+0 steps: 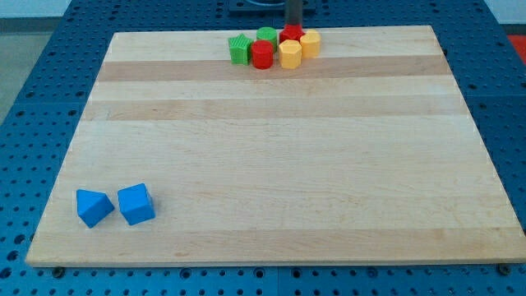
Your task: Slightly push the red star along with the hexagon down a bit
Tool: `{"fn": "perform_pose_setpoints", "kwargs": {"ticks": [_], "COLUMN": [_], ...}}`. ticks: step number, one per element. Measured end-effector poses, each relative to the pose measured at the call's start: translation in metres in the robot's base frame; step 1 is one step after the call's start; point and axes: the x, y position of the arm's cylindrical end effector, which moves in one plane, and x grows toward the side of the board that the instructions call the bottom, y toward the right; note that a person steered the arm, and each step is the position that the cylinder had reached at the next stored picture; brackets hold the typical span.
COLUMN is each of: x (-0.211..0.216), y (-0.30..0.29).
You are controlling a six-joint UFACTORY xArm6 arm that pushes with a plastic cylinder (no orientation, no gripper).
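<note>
board (pixel 271 156): pale wooden panel with lengthwise grain bands, filling most of the frame; it sits on a blue perforated table (pixel 33 99).
my tip (pixel 293 26): a dark straight shape drops in at the top centre; its lower end seems to meet the board just behind the red star, though the very end is hard for me to make out.
claw: it shows only as a narrow dark shape, so i can't see whether it holds anything.
red star (pixel 292 34): back row of the cluster at the top centre, mostly hidden by the blocks in front; only its glossy red top shows, so i cannot confirm the star outline.
red cylinder (pixel 262 54): front row, a stubby round red cylinder, touching the green blocks and the front yellow block.
green block (pixel 239 49): far left of the cluster, ribbed or notched sides, exact shape unclear.
green cylinder (pixel 266 34): rounded green piece in the back row, just left of the red star.
front yellow block (pixel 289 54): faceted, roughly hexagonal, just right of the red cylinder.
back yellow block (pixel 310 43): similar chunky shape, at the cluster's right end.
blue blocks: two in the lower left, well apart from the cluster; the left one (pixel 94 206) looks wedge-like, the right one (pixel 136 204) like a cube, nearly touching.
</note>
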Motion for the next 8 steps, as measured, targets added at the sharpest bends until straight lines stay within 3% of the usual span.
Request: {"fn": "perform_pose_setpoints", "kwargs": {"ticks": [2,5,8], "x": [0.001,0.002,0.047], "y": [0.02,-0.012,-0.012]}}
